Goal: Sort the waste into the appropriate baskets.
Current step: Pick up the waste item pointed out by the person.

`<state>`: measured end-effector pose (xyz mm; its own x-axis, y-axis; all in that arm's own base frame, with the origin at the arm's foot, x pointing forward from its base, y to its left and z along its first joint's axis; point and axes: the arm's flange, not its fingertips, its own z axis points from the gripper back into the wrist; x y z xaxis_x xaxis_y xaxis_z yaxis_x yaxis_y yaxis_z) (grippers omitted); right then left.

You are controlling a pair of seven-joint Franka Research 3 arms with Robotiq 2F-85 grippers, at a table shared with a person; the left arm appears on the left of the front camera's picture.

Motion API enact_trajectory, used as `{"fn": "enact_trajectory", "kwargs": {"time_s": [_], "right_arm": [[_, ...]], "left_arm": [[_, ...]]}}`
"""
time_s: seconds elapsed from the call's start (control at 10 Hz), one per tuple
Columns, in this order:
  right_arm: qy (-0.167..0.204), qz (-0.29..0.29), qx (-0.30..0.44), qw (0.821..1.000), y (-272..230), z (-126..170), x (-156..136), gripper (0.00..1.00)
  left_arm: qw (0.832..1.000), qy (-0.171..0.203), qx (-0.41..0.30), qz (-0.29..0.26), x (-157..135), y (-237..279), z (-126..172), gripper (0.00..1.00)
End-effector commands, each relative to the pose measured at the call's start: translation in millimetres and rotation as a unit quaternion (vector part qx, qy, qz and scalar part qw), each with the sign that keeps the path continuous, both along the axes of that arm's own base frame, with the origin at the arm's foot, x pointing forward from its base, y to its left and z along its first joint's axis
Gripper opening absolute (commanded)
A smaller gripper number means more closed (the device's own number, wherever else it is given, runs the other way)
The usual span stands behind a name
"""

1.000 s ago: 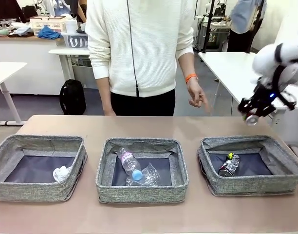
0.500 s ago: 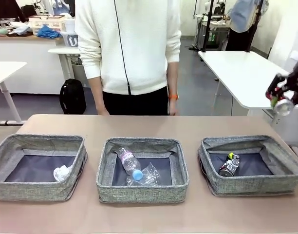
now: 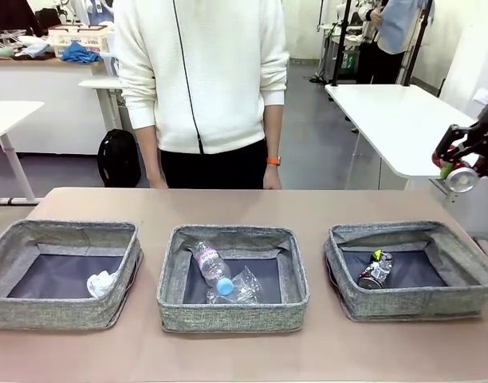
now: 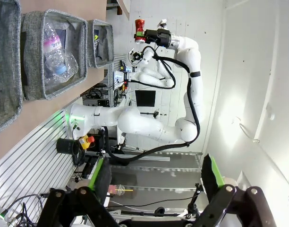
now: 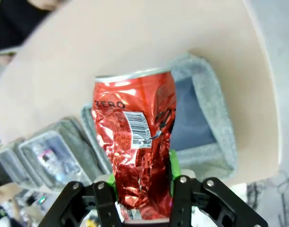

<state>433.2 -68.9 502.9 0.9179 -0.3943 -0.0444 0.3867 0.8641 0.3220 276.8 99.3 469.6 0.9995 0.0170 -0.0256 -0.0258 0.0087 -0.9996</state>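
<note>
Right claw [image 3: 461, 169] is raised at the far right edge, above and beyond the right basket [image 3: 411, 271], clenched on the crushed red can [image 5: 135, 156]. In the right wrist view the can stands between the green pads [image 5: 174, 165], rising well past them, with the basket below it.

Left claw [image 4: 154, 177] released, jaws spread, holding nothing.

Dark can [image 3: 375, 270] lies in the right basket. Bottle [image 3: 212, 268] and plastic cup [image 3: 244, 286] in the middle basket [image 3: 232, 279]. Paper wad [image 3: 101, 282] in the left basket [image 3: 61, 273]. All baskets on the surface [image 3: 228, 355].

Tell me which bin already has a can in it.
The right-hand bin: a crushed dark can lies inside. The middle bin holds plastic; the left bin holds paper.
</note>
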Motion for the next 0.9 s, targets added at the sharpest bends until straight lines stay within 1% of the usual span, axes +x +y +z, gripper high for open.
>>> {"fn": "enact_trajectory", "kwargs": {"time_s": [0.0, 0.1, 0.2, 0.3, 0.4, 0.5, 0.6, 0.7, 0.8], "right_arm": [[0.020, -0.040, 0.031, 0.999, 5, -4, 2, 0.37], [-0.004, -0.035, 0.002, 0.999, 26, 42, 0, 0.37], [-0.020, -0.052, -0.012, 0.998, 56, 98, -6, 0.37], [-0.034, -0.056, -0.049, 0.997, 98, 154, -17, 0.37], [-0.033, -0.052, -0.063, 0.996, 138, 193, -26, 0.37], [-0.027, -0.050, -0.093, 0.994, 181, 223, -36, 0.37], [-0.032, -0.032, -0.122, 0.991, 225, 247, -45, 0.37], [-0.034, -0.003, -0.154, 0.987, 269, 264, -52, 0.37], [-0.039, 0.018, -0.196, 0.980, 317, 276, -58, 0.37]], "left_arm": [[1.000, -0.010, -0.008, -0.003, -2, -1, 2, 1.00], [1.000, -0.010, -0.008, -0.003, -2, -1, 2, 1.00], [1.000, -0.010, -0.008, -0.003, -2, -1, 2, 1.00], [1.000, -0.010, -0.008, -0.003, -2, -1, 2, 1.00], [1.000, -0.010, -0.008, -0.003, -2, -1, 2, 1.00], [1.000, -0.010, -0.008, -0.003, -2, -1, 2, 1.00], [1.000, -0.010, -0.008, -0.003, -2, -1, 2, 1.00], [1.000, -0.010, -0.008, -0.003, -2, -1, 2, 1.00], [1.000, -0.010, -0.008, -0.003, -2, -1, 2, 1.00]]}}
